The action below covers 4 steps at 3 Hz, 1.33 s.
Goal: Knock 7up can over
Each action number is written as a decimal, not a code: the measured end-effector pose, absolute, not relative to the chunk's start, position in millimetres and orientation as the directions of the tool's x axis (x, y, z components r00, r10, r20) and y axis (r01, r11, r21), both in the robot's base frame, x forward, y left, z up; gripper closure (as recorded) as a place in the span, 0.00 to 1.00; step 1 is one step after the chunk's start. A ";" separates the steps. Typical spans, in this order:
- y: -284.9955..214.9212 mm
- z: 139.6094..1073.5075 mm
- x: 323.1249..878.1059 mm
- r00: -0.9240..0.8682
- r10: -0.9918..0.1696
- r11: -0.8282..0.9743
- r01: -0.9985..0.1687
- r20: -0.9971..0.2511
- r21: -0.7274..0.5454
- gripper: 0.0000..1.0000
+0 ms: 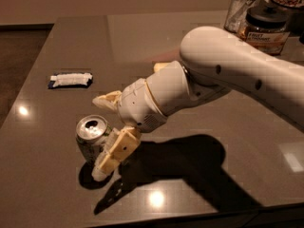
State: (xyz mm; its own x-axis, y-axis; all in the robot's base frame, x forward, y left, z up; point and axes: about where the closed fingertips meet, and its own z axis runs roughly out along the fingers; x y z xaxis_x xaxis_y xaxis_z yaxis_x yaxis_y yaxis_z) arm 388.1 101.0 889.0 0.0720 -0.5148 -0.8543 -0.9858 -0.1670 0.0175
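The 7up can (pixel 91 136) is a small silver can with a shiny pull-tab top, standing upright near the table's front left. My gripper (pixel 102 136) is open and low over the table, right at the can's right side. One cream finger (pixel 115 150) lies against the can's front right side. The other finger (pixel 108 100) sticks out behind the can. The white arm reaches in from the upper right.
A wrapped snack bar (pixel 71 80) lies at the left of the dark table (pixel 142 37). A clear glass tumbler (pixel 241 8) and a jar with a dark lid (pixel 264 26) stand at the back right. The table's front edge is close below the can.
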 end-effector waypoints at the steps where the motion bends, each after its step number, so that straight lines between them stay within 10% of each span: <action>1: 109.5 894.0 381.3 0.070 -0.505 -0.177 -0.984 -0.860 0.024 0.33; 4: 85.6 936.4 400.3 0.127 -0.577 -0.136 -0.989 -0.807 -0.058 0.99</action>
